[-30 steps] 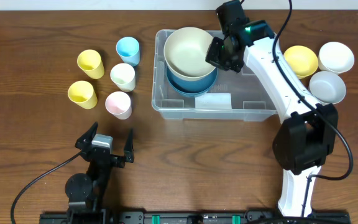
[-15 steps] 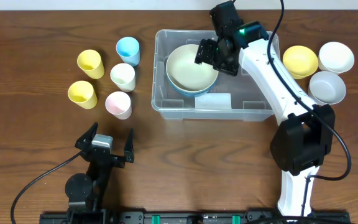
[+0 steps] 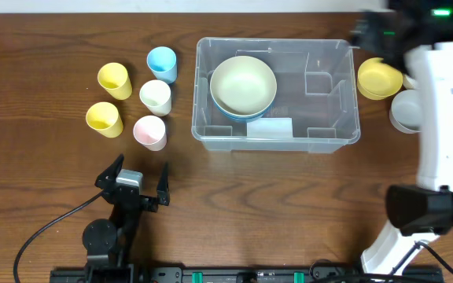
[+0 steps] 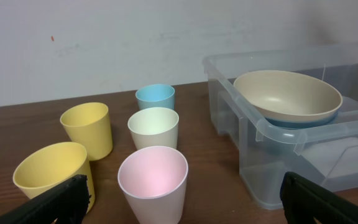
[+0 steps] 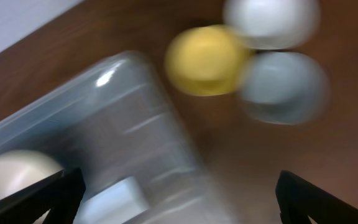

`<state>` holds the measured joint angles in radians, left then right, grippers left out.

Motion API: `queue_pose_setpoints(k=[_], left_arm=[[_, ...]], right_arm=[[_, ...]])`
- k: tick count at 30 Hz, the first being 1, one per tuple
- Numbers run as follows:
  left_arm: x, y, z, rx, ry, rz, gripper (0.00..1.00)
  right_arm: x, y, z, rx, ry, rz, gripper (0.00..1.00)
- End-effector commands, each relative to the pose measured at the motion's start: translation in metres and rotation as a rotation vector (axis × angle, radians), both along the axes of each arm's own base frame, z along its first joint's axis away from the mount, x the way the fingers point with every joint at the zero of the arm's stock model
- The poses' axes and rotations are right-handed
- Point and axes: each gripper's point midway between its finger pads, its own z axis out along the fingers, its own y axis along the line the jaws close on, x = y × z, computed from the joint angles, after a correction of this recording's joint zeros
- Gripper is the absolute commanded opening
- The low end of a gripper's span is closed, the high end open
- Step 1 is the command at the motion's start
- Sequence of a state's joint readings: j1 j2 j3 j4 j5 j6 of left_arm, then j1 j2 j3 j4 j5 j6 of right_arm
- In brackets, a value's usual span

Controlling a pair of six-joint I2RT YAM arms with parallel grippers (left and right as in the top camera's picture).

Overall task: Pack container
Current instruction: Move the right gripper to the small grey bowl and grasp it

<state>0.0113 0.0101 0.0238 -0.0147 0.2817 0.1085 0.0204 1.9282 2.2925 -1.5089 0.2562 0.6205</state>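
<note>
Five small plastic cups stand upright in a cluster on the brown wooden table [image 3: 38, 181]. The light blue cup [image 3: 162, 63] is rearmost, with the pale cream-green cup [image 3: 156, 97] just in front of it and the pink cup [image 3: 150, 131] foremost. The rear yellow cup [image 3: 114, 79] and the front yellow cup [image 3: 104, 119] stand to their left. To the right, a cream round bowl [image 3: 243, 84] sits nested in a blue bowl [image 4: 303, 119]. Farther right, a yellow bowl [image 3: 379, 78], a grey bowl [image 5: 283, 87] and a white bowl [image 5: 271, 15] are grouped close together; the right wrist view is blurred.
</note>
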Motion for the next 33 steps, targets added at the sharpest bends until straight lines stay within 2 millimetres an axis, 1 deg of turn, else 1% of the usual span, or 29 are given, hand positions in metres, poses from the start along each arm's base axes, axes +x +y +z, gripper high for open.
queue_pose_setpoints(k=[1, 5, 8, 12, 15, 19, 22, 25, 28, 33], left_arm=[[0.0, 0.0, -0.016, -0.002, 0.046, -0.001, 0.98], [0.0, 0.0, -0.016, -0.002, 0.046, -0.001, 0.98], [0.0, 0.0, -0.016, -0.002, 0.046, -0.001, 0.98], [0.0, 0.0, -0.016, -0.002, 0.046, -0.001, 0.98], [0.0, 0.0, -0.016, -0.002, 0.046, -0.001, 0.98], [0.0, 0.0, -0.016, -0.002, 0.046, -0.001, 0.98], [0.0, 0.0, -0.016, -0.002, 0.046, -0.001, 0.98], [0.0, 0.0, -0.016, -0.002, 0.046, -0.001, 0.98], [0.0, 0.0, -0.016, -0.002, 0.046, -0.001, 0.98], [0.0, 0.0, -0.016, -0.002, 0.046, -0.001, 0.98]], right_arm=[[-0.021, -0.061, -0.024, -0.028, 0.106, -0.192, 0.99], [-0.045, -0.107, -0.061, 0.023, 0.189, -0.399, 0.99], [-0.057, -0.13, -0.093, 0.068, 0.223, -0.508, 0.99], [-0.063, -0.146, -0.143, 0.151, 0.249, -0.562, 0.99], [-0.071, -0.151, -0.179, 0.187, 0.272, -0.589, 0.99], [-0.083, -0.154, -0.216, 0.226, 0.284, -0.63, 0.99], [-0.086, -0.158, -0.235, 0.228, 0.269, -0.64, 0.99], [-0.088, -0.159, -0.246, 0.228, 0.256, -0.645, 0.99], [-0.086, -0.159, -0.255, 0.229, 0.241, -0.643, 0.99], [-0.081, -0.158, -0.264, 0.246, 0.239, -0.638, 0.99]])
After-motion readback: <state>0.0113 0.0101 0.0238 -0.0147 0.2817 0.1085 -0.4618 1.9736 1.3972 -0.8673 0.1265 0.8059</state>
